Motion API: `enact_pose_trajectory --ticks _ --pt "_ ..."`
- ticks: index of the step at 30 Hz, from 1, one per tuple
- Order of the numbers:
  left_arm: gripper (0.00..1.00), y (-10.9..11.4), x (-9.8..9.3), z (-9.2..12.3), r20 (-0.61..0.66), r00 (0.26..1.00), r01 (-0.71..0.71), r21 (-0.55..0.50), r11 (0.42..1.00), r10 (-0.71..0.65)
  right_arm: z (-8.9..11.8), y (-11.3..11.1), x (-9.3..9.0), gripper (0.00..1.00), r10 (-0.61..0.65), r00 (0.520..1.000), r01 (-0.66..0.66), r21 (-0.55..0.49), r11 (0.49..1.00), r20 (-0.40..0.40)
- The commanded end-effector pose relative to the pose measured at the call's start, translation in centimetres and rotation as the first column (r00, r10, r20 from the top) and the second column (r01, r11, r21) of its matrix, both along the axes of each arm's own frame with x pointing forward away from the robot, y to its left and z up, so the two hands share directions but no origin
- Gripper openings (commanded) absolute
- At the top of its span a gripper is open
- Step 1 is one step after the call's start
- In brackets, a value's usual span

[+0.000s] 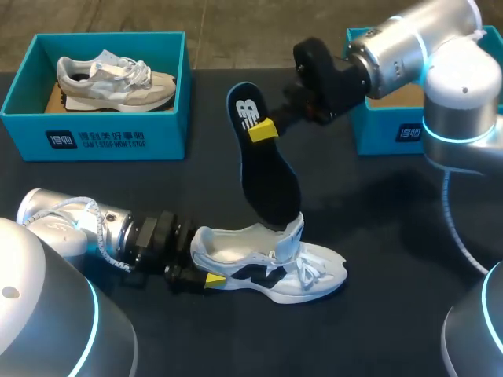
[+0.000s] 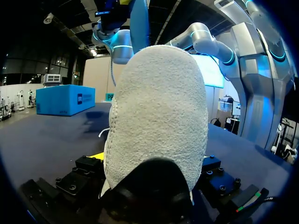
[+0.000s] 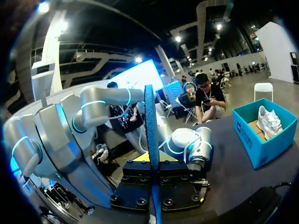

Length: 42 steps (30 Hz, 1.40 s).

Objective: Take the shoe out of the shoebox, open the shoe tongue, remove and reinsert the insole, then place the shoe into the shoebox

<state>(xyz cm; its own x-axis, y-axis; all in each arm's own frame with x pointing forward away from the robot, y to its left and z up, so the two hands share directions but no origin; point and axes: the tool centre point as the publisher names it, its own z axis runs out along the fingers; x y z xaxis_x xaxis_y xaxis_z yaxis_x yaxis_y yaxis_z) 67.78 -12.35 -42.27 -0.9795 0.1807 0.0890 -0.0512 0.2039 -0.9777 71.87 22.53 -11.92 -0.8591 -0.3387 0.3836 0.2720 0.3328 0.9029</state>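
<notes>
The left hand (image 1: 203, 273) is clenched on the heel of the white shoe (image 1: 275, 271), which stands on its sole on the tabletop (image 1: 377, 236) at the near middle, toe pointing right. This grip looks meant to pin the shoe so it neither slides nor tips while the other arm works at its opening. The right hand (image 1: 263, 129) comes in from the far right and pinches the dark insole (image 1: 267, 181) near its upper end, holding it almost upright with its lower end just above the shoe's mouth, beside the lifted tongue. The insole thus hangs below and nearer than the right hand, and the shoe lies directly right of the left hand. I judge this to be the insole step, though whether out or in I cannot tell. A teal shoebox (image 1: 94, 137) at far left holds another shoe (image 1: 118, 78), and a second shoebox (image 1: 393, 133) sits far right, behind the right arm
</notes>
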Motion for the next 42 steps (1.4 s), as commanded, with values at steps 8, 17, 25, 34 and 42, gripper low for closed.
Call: enact_pose_trajectory --ticks 8,17,25,34,42 --pt "0.00 -0.1 0.1 -0.3 0.000 1.000 -0.001 0.002 1.000 0.001 1.0 0.7 -0.1 0.00 -0.006 1.000 0.006 0.001 1.000 0.003" --pt "0.00 -0.1 0.1 -0.3 0.000 1.000 -0.001 0.002 1.000 0.001 6.8 0.7 -1.1 0.00 -0.073 0.997 0.072 -0.020 0.997 -0.011" --pt "0.00 -0.1 0.1 -0.3 0.000 1.000 -0.001 0.002 1.000 0.001 8.2 -0.1 -3.0 0.00 -0.141 0.990 0.141 0.033 0.989 -0.021" --pt "0.00 -0.1 0.1 -0.3 0.000 1.000 -0.001 0.002 1.000 0.001 9.7 -1.2 -4.8 0.00 -0.254 0.966 0.257 0.077 0.963 -0.045" --pt "0.00 -0.1 0.1 -0.3 0.000 1.000 -0.001 0.002 1.000 0.001 11.8 -3.2 -5.7 0.00 -0.330 0.942 0.334 0.083 0.939 -0.062"
